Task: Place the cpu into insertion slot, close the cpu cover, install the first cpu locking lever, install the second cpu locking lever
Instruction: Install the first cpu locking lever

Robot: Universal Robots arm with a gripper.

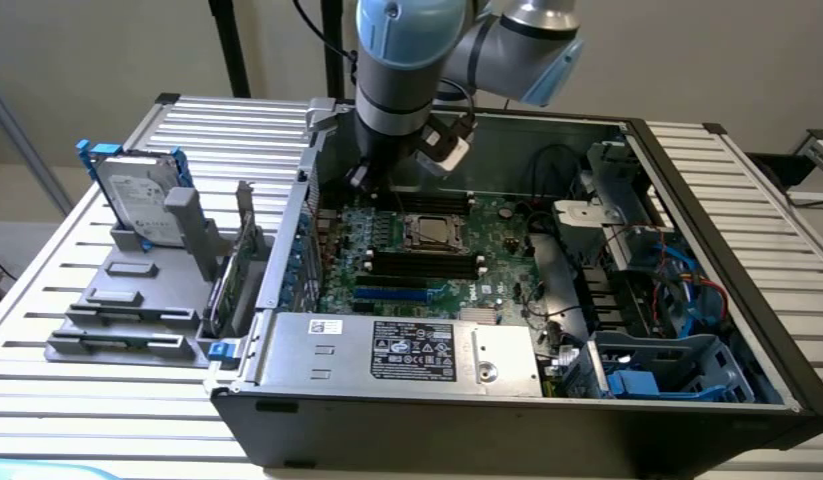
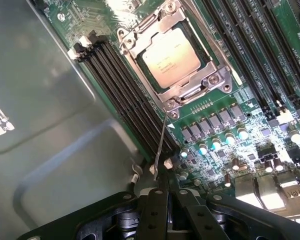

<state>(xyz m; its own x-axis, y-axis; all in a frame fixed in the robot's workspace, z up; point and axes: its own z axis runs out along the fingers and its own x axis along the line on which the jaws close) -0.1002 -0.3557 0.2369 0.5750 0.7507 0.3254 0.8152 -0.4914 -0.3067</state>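
**Step in hand.** The cpu (image 2: 171, 56) is seated in the insertion slot (image 2: 157, 85), silvery face up, on the motherboard (image 1: 485, 250) of the open computer case (image 1: 731, 330). The cpu cover (image 2: 135, 47) lies flat around it, the chip showing through its cut-out. In my judgement the first two steps are done and the work is at the levers. Which of the two is being handled I cannot tell.

**Pincer.** In the wrist view the pincer (image 2: 169, 194) has its jaws drawn together. It hangs off the board, at the capacitor side of the socket. A thin locking lever (image 2: 161, 142) rises from the socket's corner and slants to just at the jaw tips. Whether it is nipped there or only touched cannot be settled.

**What the step calls for.** The rod is raised, not latched. It must swing down alongside the socket and tuck under its retaining hook. That needs a sideways nudge as well as downward pressure, kept gentle (the rod looks springy and could slip off the tips).

**Surroundings and obstructions.**
- The black memory slots (image 2: 125, 95) run just beside the socket, close to the lever.
- A row of capacitors (image 2: 225, 140) stands between pincer and socket.
- The grey case wall (image 2: 50, 125) lies beyond the memory slots, with the arm (image 1: 404, 60) coming down near it.
- The power supply box (image 1: 398, 352) and the blue cables (image 1: 678, 270) sit well apart from the socket.
- A hard drive (image 1: 134, 200) stands in a grey holder on the slatted desk (image 1: 731, 160), outside the case.
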